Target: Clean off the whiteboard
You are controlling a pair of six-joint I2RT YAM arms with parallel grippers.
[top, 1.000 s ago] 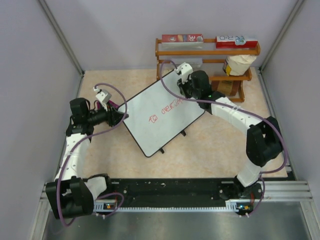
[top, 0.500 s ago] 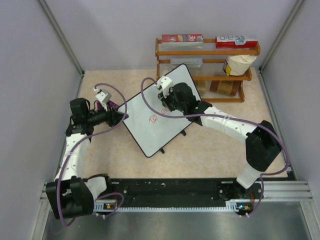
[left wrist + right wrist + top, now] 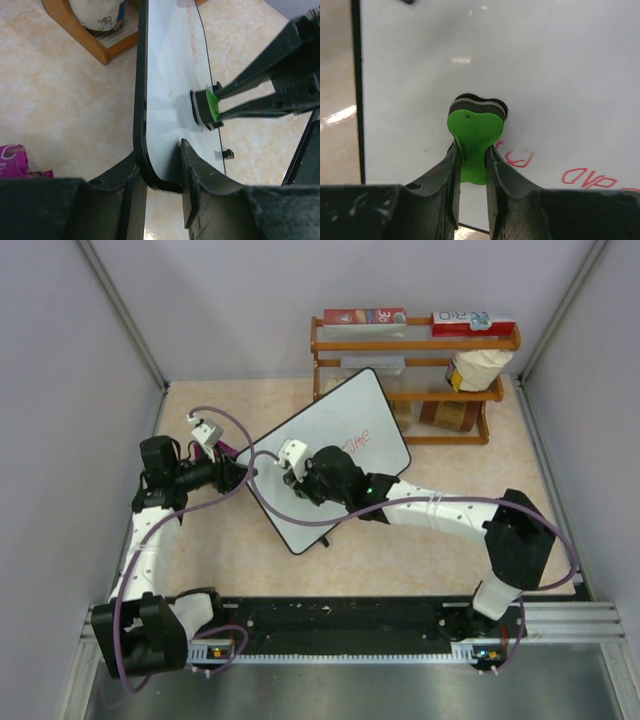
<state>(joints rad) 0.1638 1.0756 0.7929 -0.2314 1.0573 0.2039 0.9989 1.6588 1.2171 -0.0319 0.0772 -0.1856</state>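
- Far left: left gripper point(image 3: 160, 165), jaws clamped on the rounded corner of the large flat white glossy whiteboard with a thin black frame point(image 3: 340, 415). The board sits mid-table, turned on a diagonal and propped off the tabletop, one small black foot showing along its near edge.
- Centre: right gripper point(image 3: 470, 167), jaws pinched tight on the tab of a small green-backed eraser with a dark felt pad point(image 3: 472, 129). The pad is flat against the board face, near the held end.
- Just right of the eraser: red handwriting point(image 3: 357, 442) on the board's middle. The part between pad and left frame looks clean.

Step in hand, as I judge it: wiping.
- Keep the pad square to the surface; a tilted pad would only smear.
- Press lightly, because the board is braced at one corner only and hard pressure could twist it in the left jaws.
- Run overlapping strokes back over the red letters, stopping short of the frame.

Far right, by the back wall: brown wooden shelf rack point(image 3: 415, 343).
- Top tier: a long red-and-white carton point(image 3: 365, 316) and a second red-and-white carton point(image 3: 473, 322), both lying flat.
- Middle tier: a cream bundle point(image 3: 478, 368); what it is I cannot tell.
- Lower tier: a brown item point(image 3: 450, 415), too small to identify.
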